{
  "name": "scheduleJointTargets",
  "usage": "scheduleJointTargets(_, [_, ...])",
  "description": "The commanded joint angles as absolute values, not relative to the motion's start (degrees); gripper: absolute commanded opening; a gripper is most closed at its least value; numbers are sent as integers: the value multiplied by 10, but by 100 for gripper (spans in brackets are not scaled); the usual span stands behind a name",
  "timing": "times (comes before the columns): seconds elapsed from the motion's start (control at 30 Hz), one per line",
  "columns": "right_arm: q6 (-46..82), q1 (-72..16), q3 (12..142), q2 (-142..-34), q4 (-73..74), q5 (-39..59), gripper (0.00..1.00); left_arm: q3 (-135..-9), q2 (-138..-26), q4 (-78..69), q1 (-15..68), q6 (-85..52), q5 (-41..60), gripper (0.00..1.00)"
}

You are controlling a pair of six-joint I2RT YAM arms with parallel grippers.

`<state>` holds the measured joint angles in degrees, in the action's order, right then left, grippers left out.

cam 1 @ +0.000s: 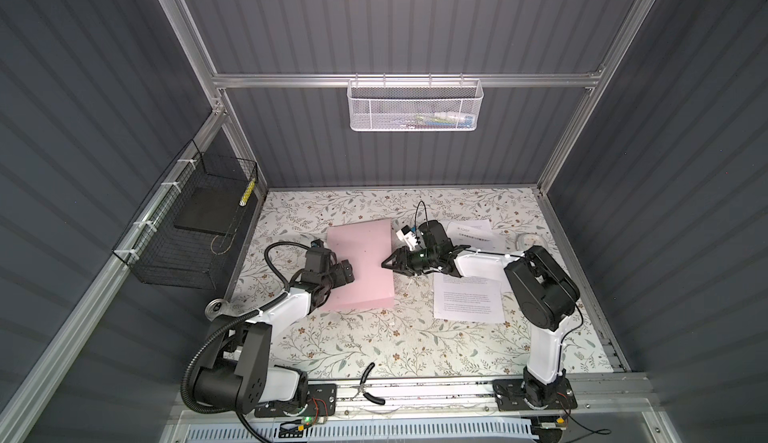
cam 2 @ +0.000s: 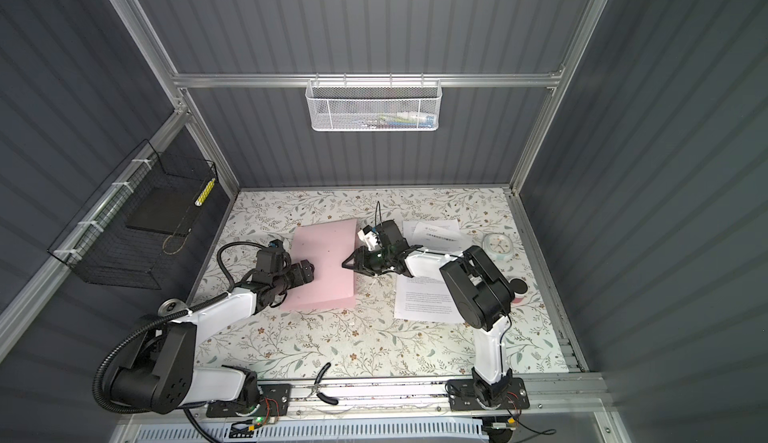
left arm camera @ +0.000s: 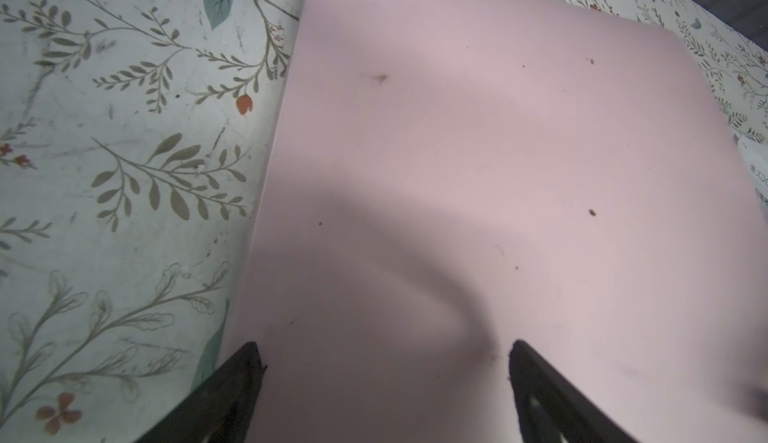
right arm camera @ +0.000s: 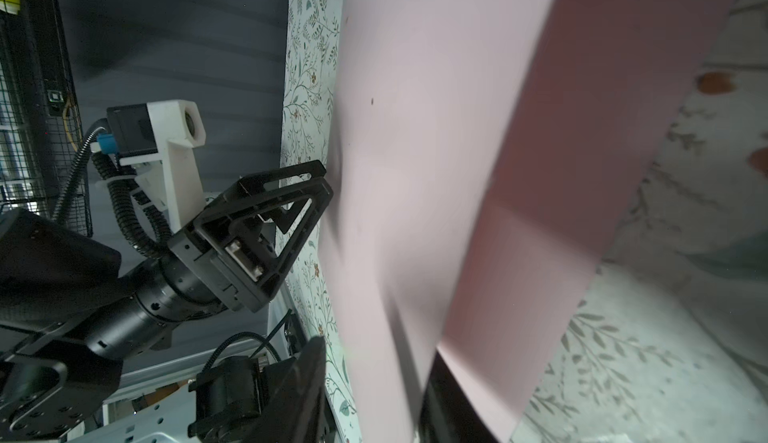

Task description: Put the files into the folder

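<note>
The pale pink folder (cam 1: 365,291) (cam 2: 328,291) (left arm camera: 498,150) (right arm camera: 415,129) lies partly open in the middle of the flowered table. My left gripper (cam 1: 349,275) (cam 2: 309,272) (left arm camera: 386,353) (right arm camera: 326,187) is open, its tips down on the folder's left half. At the folder's right edge, my right gripper (cam 1: 384,263) (cam 2: 345,263) (right arm camera: 376,353) has its jaws still apart. One finger is above the raised cover edge and one is under it. Two of the files, white printed sheets, lie to the right: one near (cam 1: 467,299) (cam 2: 424,299) and one far (cam 1: 473,231) (cam 2: 436,233), both partly under the right arm.
A black wire basket (cam 1: 187,233) holding a black slab (cam 1: 208,212) hangs on the left wall. A white mesh basket (cam 1: 415,104) hangs on the back wall. Pliers (cam 1: 370,387) lie at the front edge. A round pale clock-like object (cam 2: 498,245) sits at the far right.
</note>
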<state>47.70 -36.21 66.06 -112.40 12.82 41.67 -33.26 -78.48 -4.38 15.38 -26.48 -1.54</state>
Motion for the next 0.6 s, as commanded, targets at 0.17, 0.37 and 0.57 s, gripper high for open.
scheduleJointTargets(0.17, [494, -367, 664, -1128, 165, 435, 9, -330, -773, -50, 152, -240, 26, 91])
scheduleJointTargets(0.37, [519, -362, 667, -1109, 149, 429, 0, -340, -672, 37, 260, -185, -128, 99])
scheduleJointTargets(0.57, [566, -358, 709, -1095, 81, 435, 0, -334, -581, 116, 428, -167, -342, 100])
